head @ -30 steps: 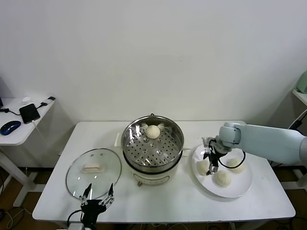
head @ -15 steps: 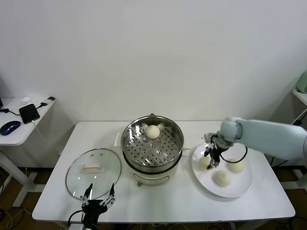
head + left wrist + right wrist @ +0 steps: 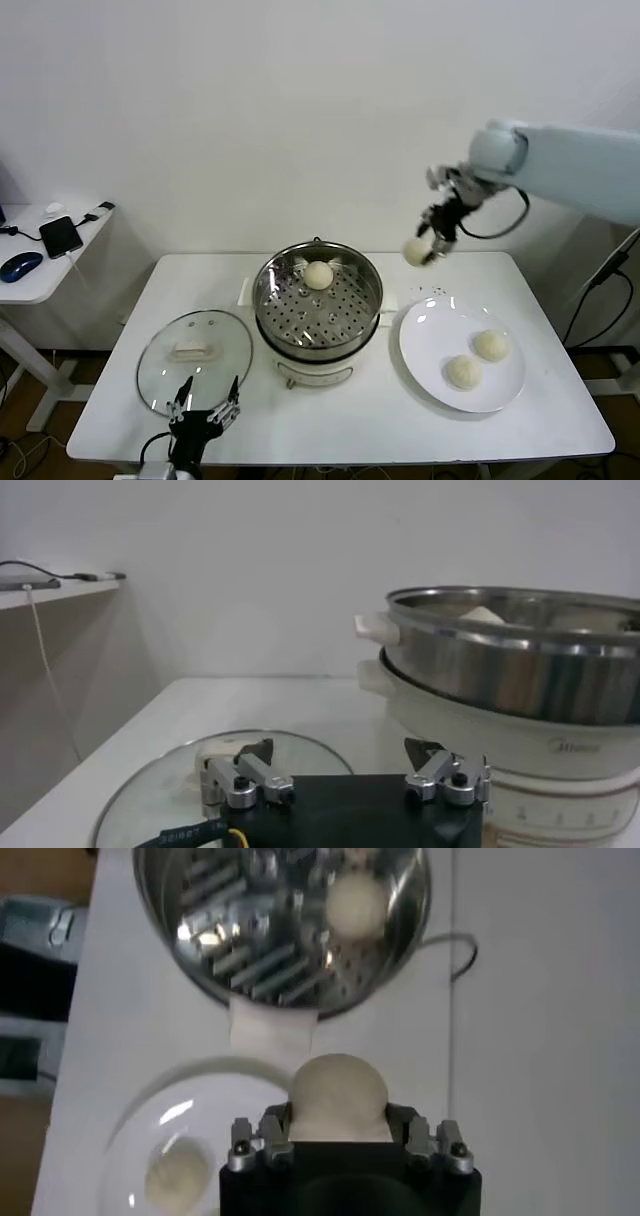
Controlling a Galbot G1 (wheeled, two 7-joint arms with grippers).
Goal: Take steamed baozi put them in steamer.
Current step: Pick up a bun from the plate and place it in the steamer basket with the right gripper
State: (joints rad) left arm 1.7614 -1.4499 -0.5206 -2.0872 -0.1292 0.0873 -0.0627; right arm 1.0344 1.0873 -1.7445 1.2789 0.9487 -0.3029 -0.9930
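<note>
Cream-white and smooth, one steamed baozi (image 3: 416, 250) is sitting clamped between the fingers of the right end effector (image 3: 429, 247), which is carrying it high in the air above the gap between the white plate (image 3: 432, 357) and the steamer (image 3: 318, 297). Holding it this high is probably meant to let the bun clear the steamer's steel rim before it is lowered onto the perforated tray (image 3: 300, 310). The right wrist view is showing the held bun (image 3: 337, 1096) filling the space between the fingers, with the steamer (image 3: 190, 968) below and ahead.

One baozi (image 3: 319, 274) is already lying on the far side of the tray, so the near and middle holes are offering room for the held one. Two more baozi (image 3: 491, 344) (image 3: 462, 372) are waiting on the plate, well apart from the steamer.

The left end effector (image 3: 204, 415) is resting with its fingers spread, empty, at the near tabletop (image 3: 350, 420) edge beside the glass lid (image 3: 195, 355), which is lying flat so the pot is open.
</note>
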